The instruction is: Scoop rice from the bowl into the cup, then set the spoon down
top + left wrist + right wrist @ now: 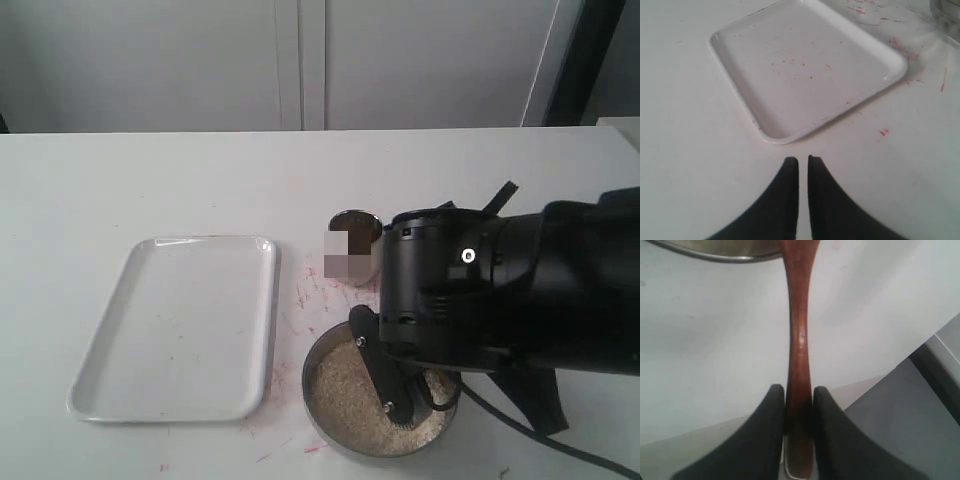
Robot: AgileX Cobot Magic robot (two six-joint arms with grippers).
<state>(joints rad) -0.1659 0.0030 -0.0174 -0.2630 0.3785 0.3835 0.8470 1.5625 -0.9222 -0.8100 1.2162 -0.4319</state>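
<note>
The steel bowl (pixel 312 385) sits near the table's front edge with off-white rice (pixel 345 392) inside. The shiny cup (pixel 360 228) stands upright just behind it. My right gripper (pixel 799 389) is shut on the handle of the reddish-brown wooden spoon (pixel 799 330). The handle runs over the bowl's rim (pixel 715 256), and the spoon's own bowl is out of sight. In the exterior view the right arm (pixel 480 290) hangs over the bowl and hides the spoon. My left gripper (pixel 803 161) is shut on nothing, above bare table beside the tray.
A white rectangular tray (pixel 170 325) lies left of the bowl, and also shows in the left wrist view (pixel 805 65). Red marks (pixel 305 295) speckle the table between tray and cup. The table's edge (pixel 890 371) is close behind the right gripper.
</note>
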